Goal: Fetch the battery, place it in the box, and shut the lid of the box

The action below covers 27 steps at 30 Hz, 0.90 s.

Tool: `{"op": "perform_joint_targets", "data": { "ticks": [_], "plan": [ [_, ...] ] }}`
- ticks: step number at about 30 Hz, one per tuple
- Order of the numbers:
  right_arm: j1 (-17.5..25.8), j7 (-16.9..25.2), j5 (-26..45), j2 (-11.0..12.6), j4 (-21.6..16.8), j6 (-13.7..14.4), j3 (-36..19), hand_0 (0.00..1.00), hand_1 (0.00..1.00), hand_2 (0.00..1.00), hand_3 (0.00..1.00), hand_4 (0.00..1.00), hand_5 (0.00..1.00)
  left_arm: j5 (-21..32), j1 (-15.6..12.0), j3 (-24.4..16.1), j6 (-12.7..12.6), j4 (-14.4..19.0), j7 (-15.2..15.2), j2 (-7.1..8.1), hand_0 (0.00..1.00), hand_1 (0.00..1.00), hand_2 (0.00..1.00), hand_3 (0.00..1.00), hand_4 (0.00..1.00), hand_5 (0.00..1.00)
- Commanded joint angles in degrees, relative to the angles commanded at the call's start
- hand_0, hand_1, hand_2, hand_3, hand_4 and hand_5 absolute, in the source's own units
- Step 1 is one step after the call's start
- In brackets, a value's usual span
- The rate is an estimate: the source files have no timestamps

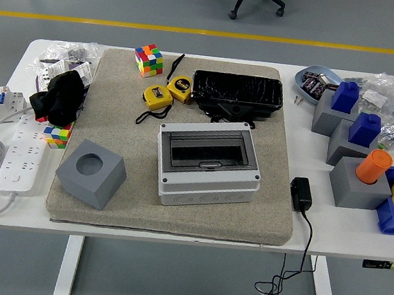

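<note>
A white table [173, 232] carries one rough beige fabric mat [115, 117]. Centred on the mat sits one pale grey plastic box [208, 164], its smoked lid shut. Right of the mat, one blue dish [306, 78] holds several batteries [317, 84]. Two yellow tape measures [168, 91] lie behind the box. Neither robot hand is visible enough for its state to be told.

The tabletop [173, 230] is smooth, matt white. On it lies a mat [116, 110] of rough beige cloth with a coarse weave. The box [209, 164] looks like smooth light grey plastic, its lid a darker tinted panel. Behind it a black case [237, 91] is wrapped in glossy, crinkled film. The grey cube [91, 172] is matt. The tape measures [168, 91] are shiny yellow plastic. The power strip [19, 157] is smooth white plastic.
</note>
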<state>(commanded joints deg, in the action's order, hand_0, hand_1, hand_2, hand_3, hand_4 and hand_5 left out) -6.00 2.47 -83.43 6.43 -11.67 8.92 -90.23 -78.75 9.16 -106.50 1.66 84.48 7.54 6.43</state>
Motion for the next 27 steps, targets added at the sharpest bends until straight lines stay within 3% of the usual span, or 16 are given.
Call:
{"op": "perform_joint_targets", "data": {
  "ticks": [27],
  "plan": [
    [-0.03, -0.29, -0.61, -0.02, -0.08, 0.0, -1.08, 0.904, 0.898, 0.845, 0.862, 0.998, 0.998, -0.12, 0.22, -0.95, -0.31, 0.32, 0.1, -0.42, 0.8, 0.81, 0.84, 0.858, 0.998, 0.774]
  ]
}}
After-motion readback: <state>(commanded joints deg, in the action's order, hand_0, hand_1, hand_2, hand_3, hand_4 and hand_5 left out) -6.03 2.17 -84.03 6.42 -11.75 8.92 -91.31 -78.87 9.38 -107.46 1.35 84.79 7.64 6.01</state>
